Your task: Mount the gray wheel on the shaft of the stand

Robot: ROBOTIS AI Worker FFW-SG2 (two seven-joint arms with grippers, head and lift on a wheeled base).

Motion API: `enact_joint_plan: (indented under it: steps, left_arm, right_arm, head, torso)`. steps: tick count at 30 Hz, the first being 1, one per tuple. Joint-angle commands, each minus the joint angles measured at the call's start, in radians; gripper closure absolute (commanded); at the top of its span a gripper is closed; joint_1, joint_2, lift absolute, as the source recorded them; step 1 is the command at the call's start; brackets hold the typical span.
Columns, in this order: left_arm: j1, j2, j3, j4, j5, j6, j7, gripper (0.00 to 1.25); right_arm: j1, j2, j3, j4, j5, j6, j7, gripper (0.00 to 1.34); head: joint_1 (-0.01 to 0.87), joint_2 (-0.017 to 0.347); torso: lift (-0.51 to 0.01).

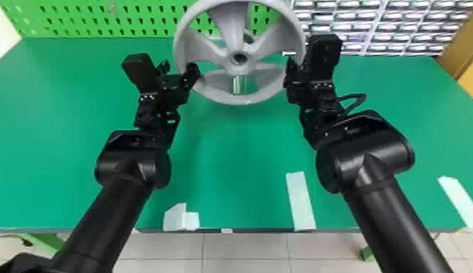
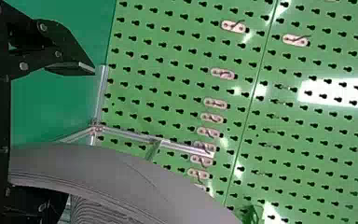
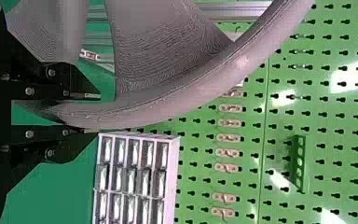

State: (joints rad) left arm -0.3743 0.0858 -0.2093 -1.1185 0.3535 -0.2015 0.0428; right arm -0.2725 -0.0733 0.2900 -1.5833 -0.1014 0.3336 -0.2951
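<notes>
Gray wheel (image 1: 241, 69), large and spoked, raised over the far part of a green surface (image 1: 246, 145), between the robot's two arms, its face toward the head camera. The right hand (image 3: 97, 114) grips the rim (image 1: 242, 100), one finger on each side. The left hand (image 1: 179, 68) straddles the opposite edge with its fingers spread, one standing clear of the rim. Metal bars (image 2: 186, 148), probably part of the stand, lie behind the wheel; whether the shaft meets the hub bore (image 1: 240, 57) cannot be told.

Fine ridges on the spokes (image 3: 154, 46) suggest printed plastic: stiff, likely light for its bulk, yet awkward because it is wide. The curved rim may slip or pivot in a single pinch, so the best hold is probably both sides of the rim, level with the hub, leaving the bore free. Pushing unevenly could tilt it and jam the bore on the shaft; the spokes seem poorer grips.
</notes>
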Motion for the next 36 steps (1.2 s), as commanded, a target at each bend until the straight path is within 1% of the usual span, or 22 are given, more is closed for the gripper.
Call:
enact_joint_plan:
  steps: [1,8,16,36]
  left_arm:
    - [-0.003,0.0,0.001,0.019,-0.001,-0.015,-0.001,0.57]
    - [-0.018,0.0,-0.01,0.075,0.002,-0.061,-0.018,0.57]
    - [-0.037,0.0,-0.016,0.114,0.001,-0.102,-0.037,0.57]
    - [-0.064,-0.001,0.002,0.138,-0.013,-0.113,-0.04,0.57]
  right_arm:
    - [-0.001,0.0,-0.002,0.013,0.005,-0.01,-0.101,1.22]
    - [-0.005,0.0,0.0,0.031,0.017,-0.033,-0.101,1.22]
    - [-0.013,-0.005,-0.002,0.043,0.031,-0.056,-0.101,1.22]
    - [-0.04,-0.006,0.001,0.078,0.034,-0.076,-0.101,1.22]
  head:
    - [0.865,0.052]
    - [0.865,0.052]
    - [0.865,0.052]
    - [0.865,0.052]
  torso:
    - [-0.101]
    - [-0.101]
    - [-0.101]
    - [-0.101]
